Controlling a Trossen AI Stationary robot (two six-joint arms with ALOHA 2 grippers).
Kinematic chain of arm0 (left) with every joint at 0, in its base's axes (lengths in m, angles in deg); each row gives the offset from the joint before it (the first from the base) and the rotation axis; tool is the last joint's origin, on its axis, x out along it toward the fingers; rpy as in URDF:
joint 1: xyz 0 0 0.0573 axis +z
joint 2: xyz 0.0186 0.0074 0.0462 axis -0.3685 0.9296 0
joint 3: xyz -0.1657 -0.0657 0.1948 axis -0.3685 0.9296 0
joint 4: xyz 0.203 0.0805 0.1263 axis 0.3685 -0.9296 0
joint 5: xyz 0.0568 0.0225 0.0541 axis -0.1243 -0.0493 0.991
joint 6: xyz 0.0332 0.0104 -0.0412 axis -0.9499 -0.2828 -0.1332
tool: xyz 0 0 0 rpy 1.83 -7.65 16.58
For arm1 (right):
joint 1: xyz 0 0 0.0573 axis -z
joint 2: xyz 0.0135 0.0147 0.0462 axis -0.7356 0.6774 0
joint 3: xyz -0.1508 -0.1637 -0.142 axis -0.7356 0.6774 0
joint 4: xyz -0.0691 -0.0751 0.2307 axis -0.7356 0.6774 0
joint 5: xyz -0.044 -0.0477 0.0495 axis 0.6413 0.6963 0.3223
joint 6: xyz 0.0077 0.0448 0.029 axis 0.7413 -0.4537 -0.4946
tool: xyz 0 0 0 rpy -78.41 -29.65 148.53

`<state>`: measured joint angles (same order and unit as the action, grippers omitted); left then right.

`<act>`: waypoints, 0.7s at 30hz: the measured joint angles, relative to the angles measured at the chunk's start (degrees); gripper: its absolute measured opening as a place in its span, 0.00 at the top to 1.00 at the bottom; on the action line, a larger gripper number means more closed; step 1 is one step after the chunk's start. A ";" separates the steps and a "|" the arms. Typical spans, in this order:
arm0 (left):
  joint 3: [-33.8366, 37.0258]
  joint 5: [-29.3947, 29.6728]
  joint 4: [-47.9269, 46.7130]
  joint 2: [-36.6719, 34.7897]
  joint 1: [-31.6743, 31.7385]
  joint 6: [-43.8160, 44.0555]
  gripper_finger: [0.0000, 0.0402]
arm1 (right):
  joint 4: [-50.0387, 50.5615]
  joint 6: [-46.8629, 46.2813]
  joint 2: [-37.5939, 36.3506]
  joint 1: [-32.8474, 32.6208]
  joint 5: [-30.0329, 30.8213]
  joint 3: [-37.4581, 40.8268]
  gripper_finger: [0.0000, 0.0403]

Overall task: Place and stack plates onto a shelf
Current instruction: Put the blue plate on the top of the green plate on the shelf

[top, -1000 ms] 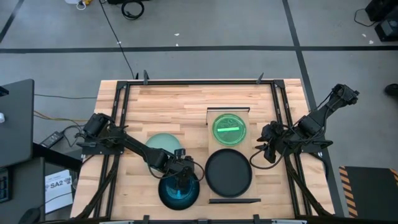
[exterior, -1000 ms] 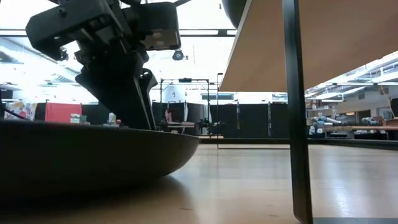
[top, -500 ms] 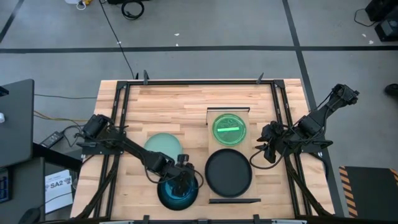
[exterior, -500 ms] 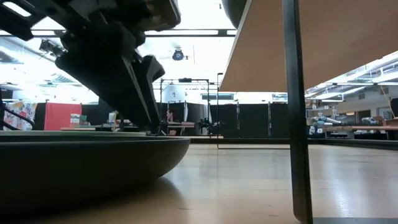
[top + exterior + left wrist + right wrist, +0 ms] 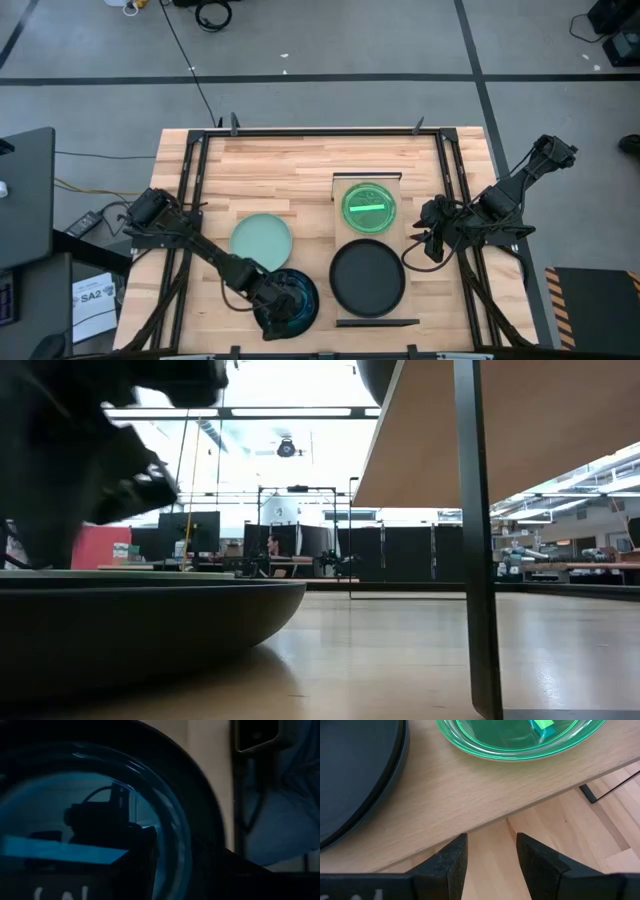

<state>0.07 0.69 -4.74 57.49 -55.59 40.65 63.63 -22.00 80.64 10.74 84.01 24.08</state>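
Observation:
A translucent teal-blue plate lies inside a black plate near the table's front edge. My left gripper hangs over the left rim of this pair and slants down; it shows as a dark blur in the low view. The shelf carries a lime-green plate at its far end and a black plate at its near end. A pale mint plate rests flat on the tabletop. My right gripper stands open beside the shelf's right edge, with nothing between its fingers.
A dark metal frame runs round the tabletop. The shelf stands raised on thin dark legs, with room beneath it. Bare wood stretches across the table's far half.
My left gripper has swung from above the middle of the teal-blue plate toward the table's left and near edges, to the plate's left rim, turning as it went. That plate and the black one under it have shifted slightly and settled lower; the other plates have stayed in place.

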 joint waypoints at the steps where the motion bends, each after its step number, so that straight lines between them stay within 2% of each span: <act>1: 0.00 0.00 0.28 -0.05 -0.61 1.29 0.69 | -0.01 0.01 0.00 0.00 0.07 0.00 0.57; 6: -0.09 0.44 0.97 -0.57 -3.96 6.60 0.69 | -0.01 0.01 0.00 0.00 0.18 0.00 0.57; 10: -0.09 1.39 0.60 -0.57 -6.46 6.77 0.69 | 0.01 0.01 0.00 -0.02 0.22 0.00 0.57; 16: -0.07 8.53 -0.95 -0.57 -8.50 5.91 0.69 | -0.01 0.01 0.00 0.00 0.37 0.00 0.57; 21: -0.07 9.06 -2.42 -0.57 -9.11 5.90 0.69 | 0.01 0.01 0.00 0.00 0.35 0.00 0.57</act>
<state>0.00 9.75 -7.15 56.93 -64.70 46.55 63.64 -22.00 80.64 10.73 84.37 24.08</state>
